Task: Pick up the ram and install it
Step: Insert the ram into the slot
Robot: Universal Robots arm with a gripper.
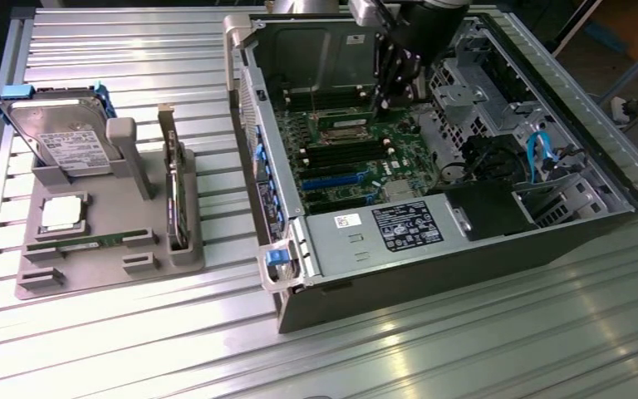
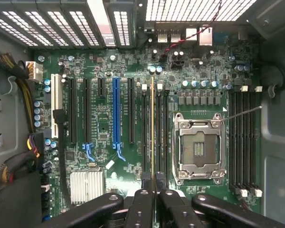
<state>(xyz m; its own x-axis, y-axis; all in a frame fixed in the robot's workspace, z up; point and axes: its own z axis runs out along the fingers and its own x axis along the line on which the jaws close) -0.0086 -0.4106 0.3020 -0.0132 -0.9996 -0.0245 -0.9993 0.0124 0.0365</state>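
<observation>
In the exterior view, my hand (image 1: 384, 98) reaches into the open computer case (image 1: 463, 268) lying on the ribbed metal bench (image 1: 463, 349). In the wrist view, my hand (image 2: 152, 184) is clenched on the ram (image 2: 152, 118), which stands edge-on over the memory slots (image 2: 160, 133) beside the empty processor socket (image 2: 198, 147).

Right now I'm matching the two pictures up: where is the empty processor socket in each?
Exterior view: processor socket on the green board, beside the gripper.
Wrist view: socket between the gripped ram and the outer black slots.
Shared landmark: the long blue slot.
</observation>
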